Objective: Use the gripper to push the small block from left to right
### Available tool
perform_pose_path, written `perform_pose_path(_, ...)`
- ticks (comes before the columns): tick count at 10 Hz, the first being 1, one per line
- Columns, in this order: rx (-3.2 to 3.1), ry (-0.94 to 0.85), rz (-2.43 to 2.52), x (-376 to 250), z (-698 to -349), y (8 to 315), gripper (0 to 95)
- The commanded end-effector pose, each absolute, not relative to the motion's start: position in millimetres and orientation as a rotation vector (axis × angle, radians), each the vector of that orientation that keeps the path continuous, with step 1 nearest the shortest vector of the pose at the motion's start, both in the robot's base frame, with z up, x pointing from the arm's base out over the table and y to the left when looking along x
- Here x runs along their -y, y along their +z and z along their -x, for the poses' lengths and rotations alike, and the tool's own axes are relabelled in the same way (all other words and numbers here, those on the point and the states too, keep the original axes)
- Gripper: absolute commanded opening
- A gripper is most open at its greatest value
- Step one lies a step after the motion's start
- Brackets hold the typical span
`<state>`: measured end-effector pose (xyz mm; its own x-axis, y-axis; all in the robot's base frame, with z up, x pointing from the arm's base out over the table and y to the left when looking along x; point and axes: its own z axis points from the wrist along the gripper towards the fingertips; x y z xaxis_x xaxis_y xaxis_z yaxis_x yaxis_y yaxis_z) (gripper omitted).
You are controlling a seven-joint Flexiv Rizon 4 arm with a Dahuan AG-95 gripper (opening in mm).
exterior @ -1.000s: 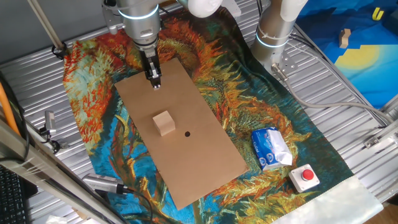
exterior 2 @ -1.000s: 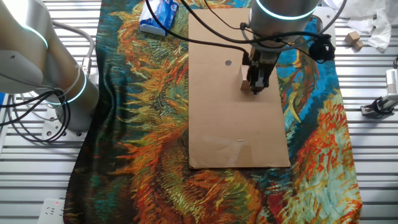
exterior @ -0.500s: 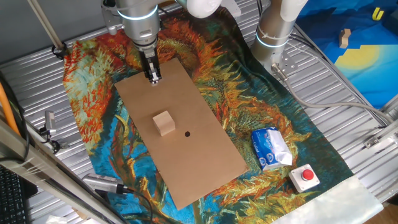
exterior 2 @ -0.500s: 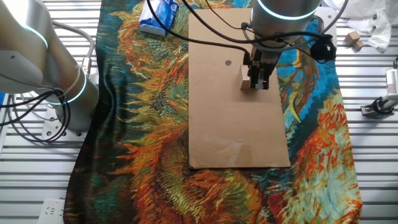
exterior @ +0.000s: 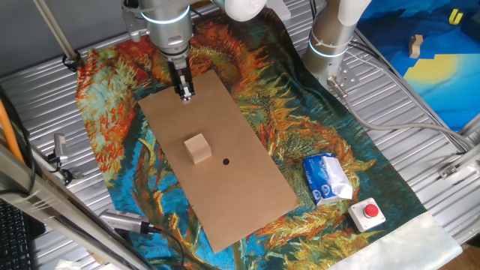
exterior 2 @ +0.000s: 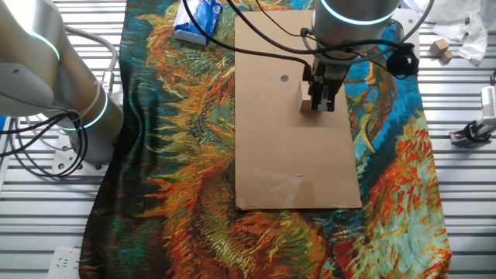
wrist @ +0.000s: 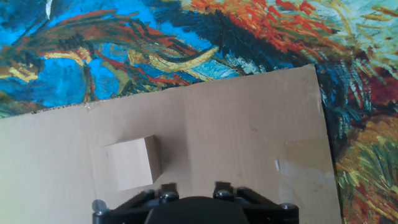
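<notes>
The small block is a light-tan wooden cube standing near the middle of the brown board. My gripper hangs over the board's far end, well apart from the block, with nothing between its fingers. In the other fixed view the gripper shows two black fingers with a narrow gap, and they cover the right side of the block. The hand view has the block lying left of my gripper, whose two finger ends stand apart.
The board lies on a colourful painted cloth. A blue-white packet and a red-button box sit at the cloth's right end. A second upright arm stands behind. A black dot marks the board beside the block.
The gripper has stayed in place. The block has not moved.
</notes>
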<state>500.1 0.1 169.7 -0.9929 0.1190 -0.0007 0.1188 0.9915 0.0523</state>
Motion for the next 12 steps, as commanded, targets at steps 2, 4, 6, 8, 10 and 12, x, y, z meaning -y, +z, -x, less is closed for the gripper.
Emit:
perform_pose_path(2,-3.137,0.082,-0.189,0.0,-499.5,169.9,0.0)
perform_pose_path(4,-3.14,0.082,-0.175,-0.1,-499.3,169.9,0.0)
perform_pose_path(6,-3.144,0.082,-0.176,-0.1,-499.1,169.8,0.0)
perform_pose_path(8,-3.149,0.081,-0.176,-0.2,-499.1,169.8,0.0)
perform_pose_path(10,-3.15,0.081,-0.175,-0.4,-499.1,169.7,0.0)
perform_pose_path(12,-3.151,0.081,-0.177,-0.5,-499.2,169.7,0.0)
